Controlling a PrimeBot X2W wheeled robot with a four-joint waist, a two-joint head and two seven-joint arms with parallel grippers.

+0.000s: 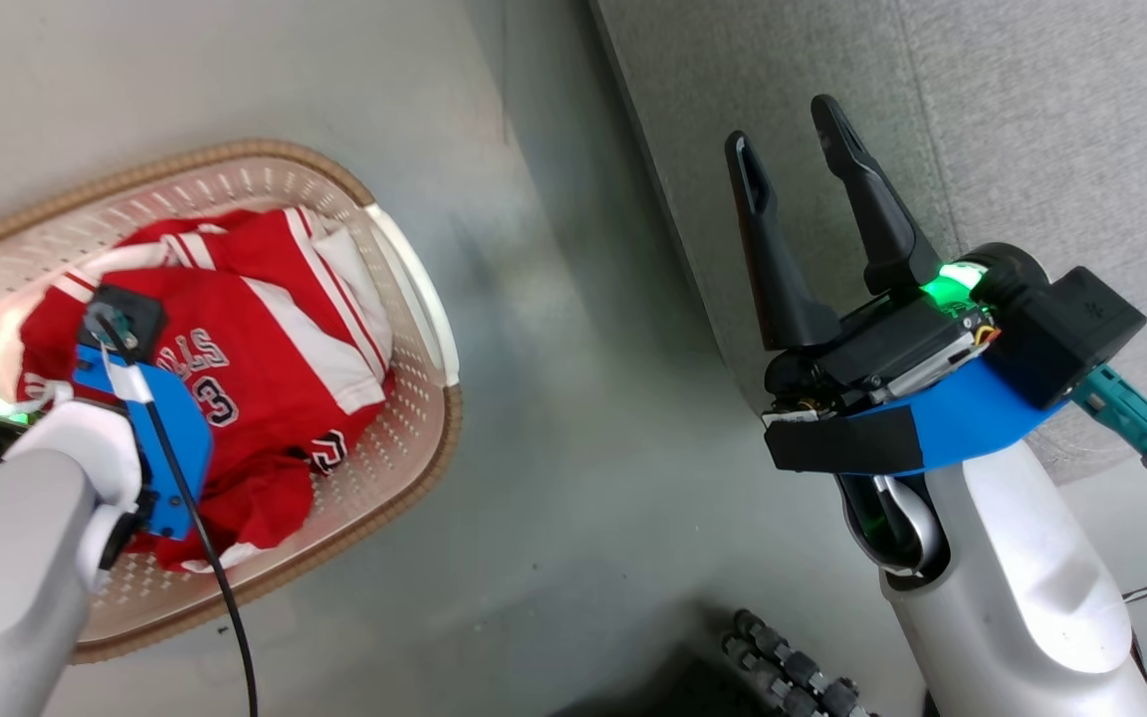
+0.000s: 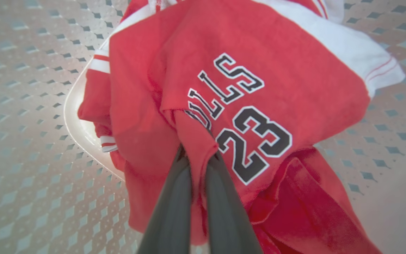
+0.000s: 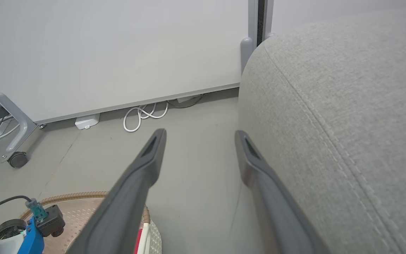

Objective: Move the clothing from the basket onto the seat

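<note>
The left fingers point(image 2: 171, 211) are pinched on a fold of the clothing point(image 2: 259, 88) down in the basket point(image 1: 414, 299); the seat point(image 1: 1032, 119) lies off to their right, nearer the spread right fingers point(image 1: 773, 259).

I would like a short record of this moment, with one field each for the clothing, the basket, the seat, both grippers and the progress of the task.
clothing: red garments with white trim and "23" lettering, piled in the basket
basket: cream, perforated, brown rim; on the floor to the left of the seat
seat: light grey fabric cushion
left gripper: shut on a fold of the clothing, inside the basket
right gripper: open, holds nothing, beside the seat edge
progress: grasp made; nothing moved to the seat yet
</note>
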